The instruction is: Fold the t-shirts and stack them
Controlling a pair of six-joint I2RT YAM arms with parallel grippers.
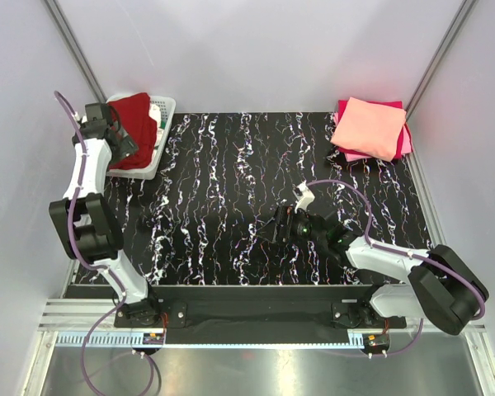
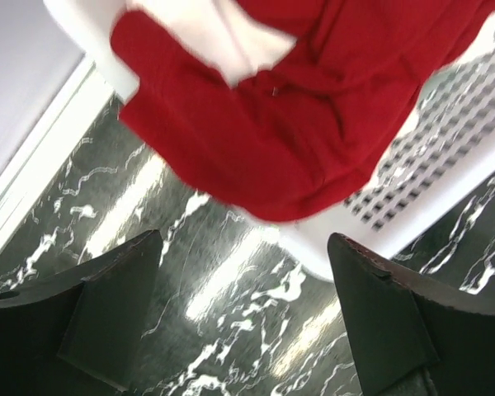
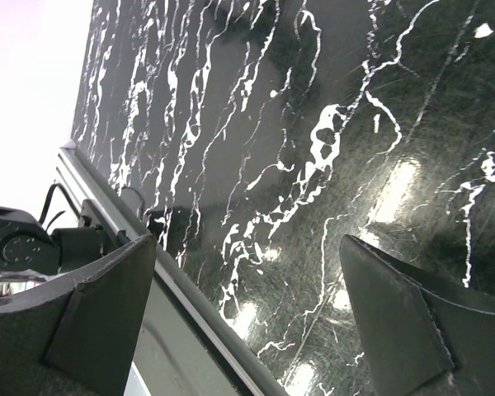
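Black marbled table [image 1: 231,165] bears white basket [image 1: 165,124] and folded shirts [image 1: 370,128].

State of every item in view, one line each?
dark red t-shirt: unfolded, draped over basket rim
basket: upright, far left
salmon pink t-shirt: folded, lying on magenta t-shirt
magenta t-shirt: folded, underneath
left gripper: open, empty, by basket
right gripper: open, empty, above table
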